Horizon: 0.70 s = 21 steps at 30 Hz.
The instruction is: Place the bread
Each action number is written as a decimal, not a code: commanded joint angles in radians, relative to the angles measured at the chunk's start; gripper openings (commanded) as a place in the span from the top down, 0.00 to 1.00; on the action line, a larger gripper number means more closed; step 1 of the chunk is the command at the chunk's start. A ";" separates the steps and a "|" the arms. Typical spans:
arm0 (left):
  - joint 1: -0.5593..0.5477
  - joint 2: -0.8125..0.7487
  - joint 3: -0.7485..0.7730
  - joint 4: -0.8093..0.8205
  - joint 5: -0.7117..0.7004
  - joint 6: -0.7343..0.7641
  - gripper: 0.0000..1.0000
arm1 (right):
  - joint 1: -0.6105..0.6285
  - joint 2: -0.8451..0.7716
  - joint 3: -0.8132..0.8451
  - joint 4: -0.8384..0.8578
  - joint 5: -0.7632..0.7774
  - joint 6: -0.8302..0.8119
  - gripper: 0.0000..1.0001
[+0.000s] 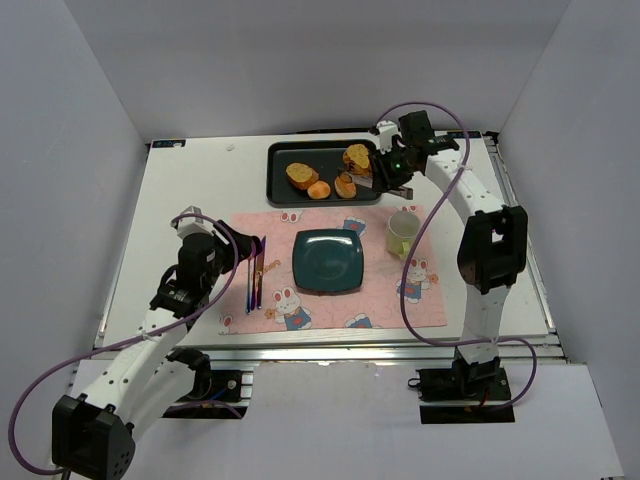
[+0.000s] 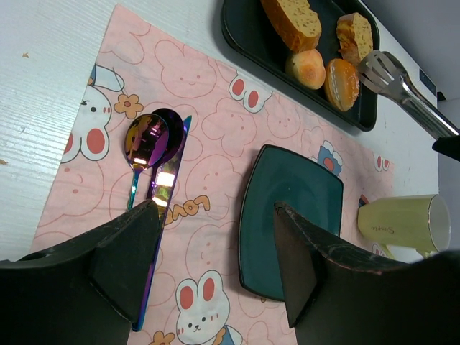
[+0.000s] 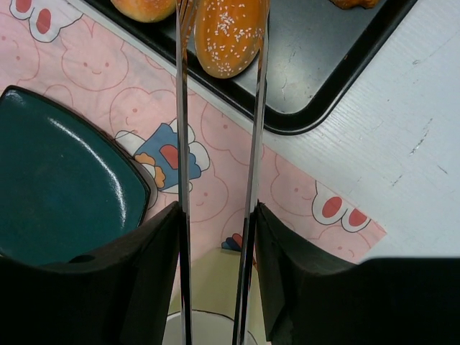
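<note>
Two small round golden buns, the bread (image 1: 319,189) (image 2: 310,67), lie in the black tray (image 1: 277,165) beside two larger toasted pieces (image 1: 302,175). My right gripper (image 1: 393,178) (image 3: 215,223) is shut on metal tongs (image 3: 181,144) (image 2: 402,86). The tong arms straddle the right, sesame-topped bun (image 3: 228,32) (image 1: 345,185) without visibly pressing it. The dark teal plate (image 1: 327,260) (image 2: 291,215) (image 3: 57,180) sits bare on the pink mat. My left gripper (image 1: 205,235) (image 2: 215,251) hangs open over the mat, with nothing between its fingers.
A pale yellow cup (image 1: 402,232) (image 2: 402,223) (image 3: 208,287) stands right of the plate, under my right gripper. Iridescent spoons and a knife (image 1: 255,270) (image 2: 147,140) lie on the mat's left side. The pink rabbit-print mat (image 1: 390,300) covers the table's middle.
</note>
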 commanded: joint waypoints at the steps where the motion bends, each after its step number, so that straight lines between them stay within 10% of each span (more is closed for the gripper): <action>1: 0.004 -0.030 -0.010 0.004 -0.003 -0.006 0.26 | 0.005 0.020 0.006 0.003 -0.009 0.030 0.50; 21: 0.004 -0.027 -0.007 -0.003 -0.009 -0.006 0.26 | 0.028 0.052 0.018 -0.011 0.011 0.016 0.48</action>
